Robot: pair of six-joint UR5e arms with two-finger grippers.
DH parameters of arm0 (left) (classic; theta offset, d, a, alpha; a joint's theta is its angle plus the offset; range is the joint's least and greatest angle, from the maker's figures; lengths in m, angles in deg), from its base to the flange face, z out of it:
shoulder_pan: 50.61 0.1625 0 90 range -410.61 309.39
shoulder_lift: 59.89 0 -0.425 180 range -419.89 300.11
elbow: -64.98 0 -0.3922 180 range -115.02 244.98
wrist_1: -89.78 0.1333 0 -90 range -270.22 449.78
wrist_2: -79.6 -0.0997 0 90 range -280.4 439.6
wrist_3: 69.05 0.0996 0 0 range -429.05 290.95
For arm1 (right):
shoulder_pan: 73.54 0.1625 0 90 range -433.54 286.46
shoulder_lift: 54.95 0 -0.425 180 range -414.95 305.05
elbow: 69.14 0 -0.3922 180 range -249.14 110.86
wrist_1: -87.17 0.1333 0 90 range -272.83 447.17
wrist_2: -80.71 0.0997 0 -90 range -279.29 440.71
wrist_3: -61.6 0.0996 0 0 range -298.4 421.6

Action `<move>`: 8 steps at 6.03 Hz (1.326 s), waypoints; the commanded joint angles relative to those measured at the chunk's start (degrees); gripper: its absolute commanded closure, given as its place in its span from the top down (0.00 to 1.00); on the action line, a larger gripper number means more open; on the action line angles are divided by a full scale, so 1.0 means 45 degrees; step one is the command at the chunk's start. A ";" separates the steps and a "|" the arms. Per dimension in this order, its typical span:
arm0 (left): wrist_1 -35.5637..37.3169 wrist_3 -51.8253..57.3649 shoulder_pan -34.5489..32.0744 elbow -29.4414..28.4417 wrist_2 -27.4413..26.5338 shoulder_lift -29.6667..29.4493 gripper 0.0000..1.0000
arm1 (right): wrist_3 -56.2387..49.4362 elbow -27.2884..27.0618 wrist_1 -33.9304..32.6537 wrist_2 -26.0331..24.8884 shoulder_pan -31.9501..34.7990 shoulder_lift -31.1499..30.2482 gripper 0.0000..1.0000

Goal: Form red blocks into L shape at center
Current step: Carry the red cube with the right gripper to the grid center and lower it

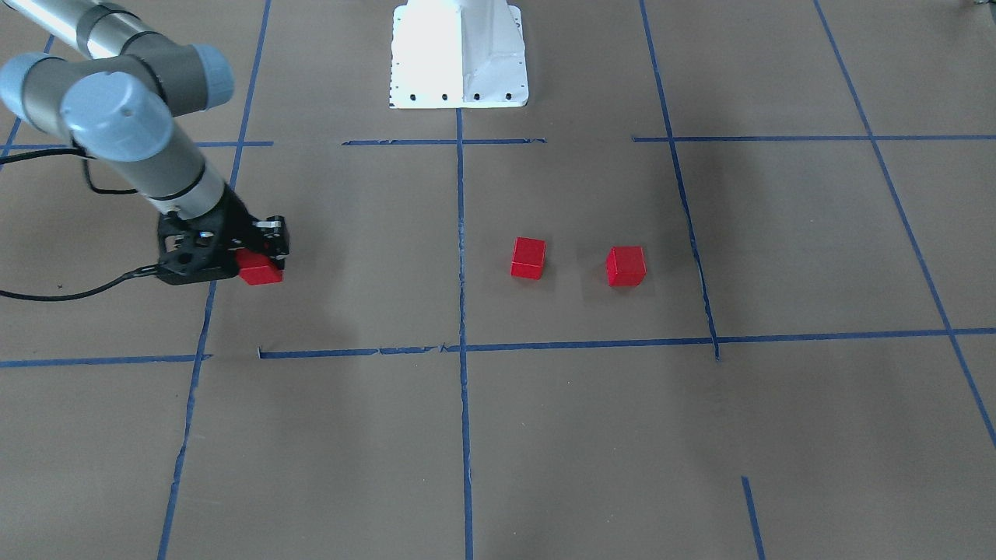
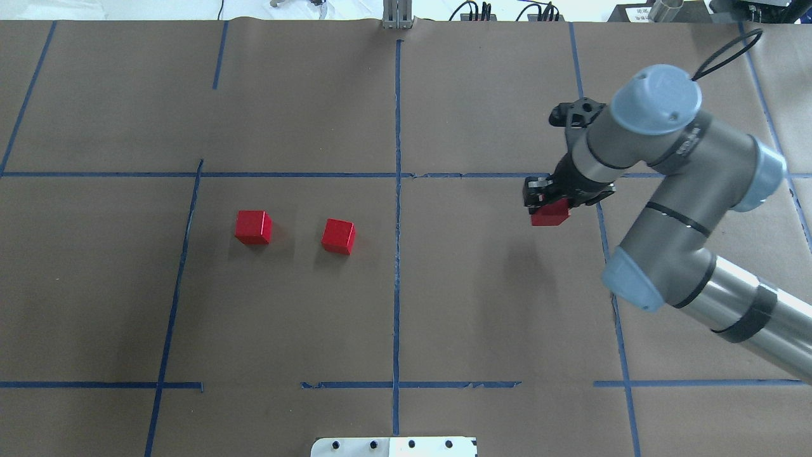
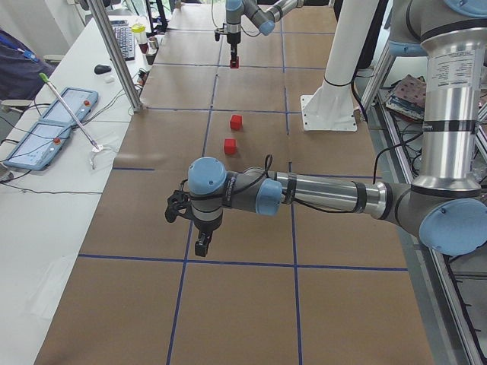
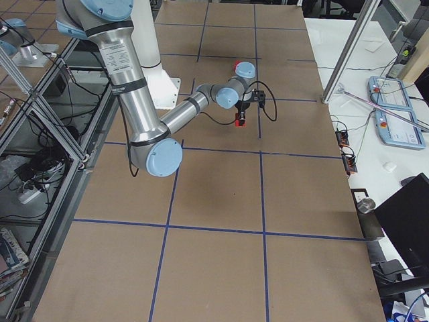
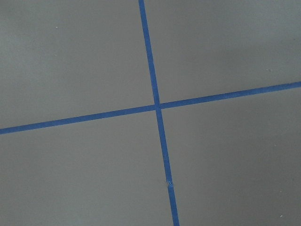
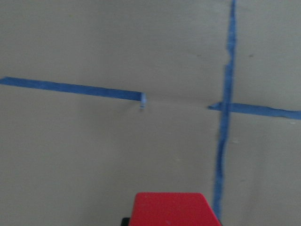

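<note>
Two red blocks lie apart on the brown paper, one (image 2: 254, 227) (image 1: 626, 266) further left in the overhead view and one (image 2: 338, 236) (image 1: 529, 257) nearer the centre line. My right gripper (image 2: 547, 202) (image 1: 264, 249) is shut on the third red block (image 2: 549, 214) (image 1: 261, 268) (image 6: 171, 209) and holds it just above the paper, right of centre in the overhead view. My left gripper (image 3: 200, 245) shows only in the exterior left view, pointing down over the paper away from the blocks. I cannot tell whether it is open or shut.
The white robot base (image 1: 459, 54) (image 2: 393, 446) stands at the table's near edge. Blue tape lines (image 2: 398, 190) mark a grid on the paper. A side table with tablets (image 3: 53, 125) and a metal post (image 3: 122, 57) stand beyond the far edge.
</note>
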 commanded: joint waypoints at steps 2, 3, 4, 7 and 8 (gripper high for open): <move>0.0001 0.0000 0.0000 -0.0010 0.0000 0.0020 1.00 | 0.3758 0.1903 -0.1284 -0.2086 -0.2821 0.3790 0.00; 0.0001 0.0000 0.0000 -0.0010 0.0000 0.0020 1.00 | 0.3902 0.2631 -0.1264 -0.2208 -0.3079 0.4382 0.00; 0.0001 0.0000 0.0000 0.0009 0.0020 0.0020 1.00 | 0.3904 0.2715 -0.1283 -0.2229 -0.3275 0.4427 0.00; 0.0020 0.0000 0.0000 0.0009 0.0020 0.0020 1.00 | 0.3827 0.2892 -0.1225 -0.2561 -0.3882 0.4388 0.03; 0.0021 0.0000 0.0000 -0.0010 0.0020 0.0020 1.00 | 0.3806 0.2873 -0.1206 -0.2561 -0.3902 0.4407 0.04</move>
